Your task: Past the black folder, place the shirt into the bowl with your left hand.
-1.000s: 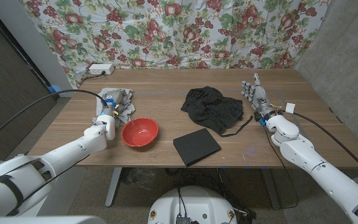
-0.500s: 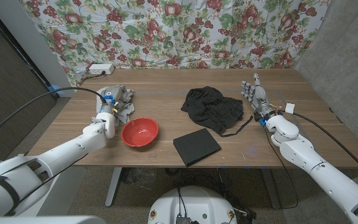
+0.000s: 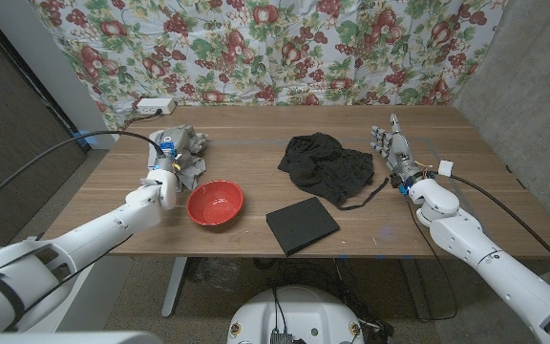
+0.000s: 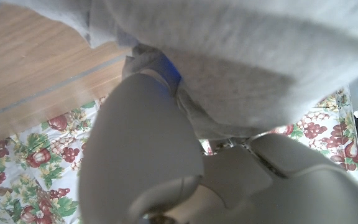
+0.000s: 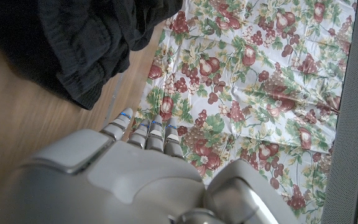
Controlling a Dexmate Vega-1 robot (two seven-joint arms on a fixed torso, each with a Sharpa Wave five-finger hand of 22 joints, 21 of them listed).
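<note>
Left hand on the gray shirt, right hand waiting

The left hand (image 3: 164, 178) reaches over the table (image 3: 256, 134) and grips the gray shirt (image 3: 185, 153), just behind the red bowl (image 3: 215, 203). The shirt is bunched up, pressed against the fingers (image 4: 142, 143). The right hand (image 3: 392, 151) stands on its edge, fingers straight and holding nothing, beside a black cloth (image 3: 327, 167). The black folder (image 3: 301, 225) lies near the bowl.

My wooden table (image 3: 256, 129) carries a red bowl (image 3: 215, 203) near its front left, a grey shirt (image 3: 185, 153) behind the bowl, a black folder (image 3: 301, 225) at the front edge, and a crumpled black garment (image 3: 327, 164) mid-table.
</note>
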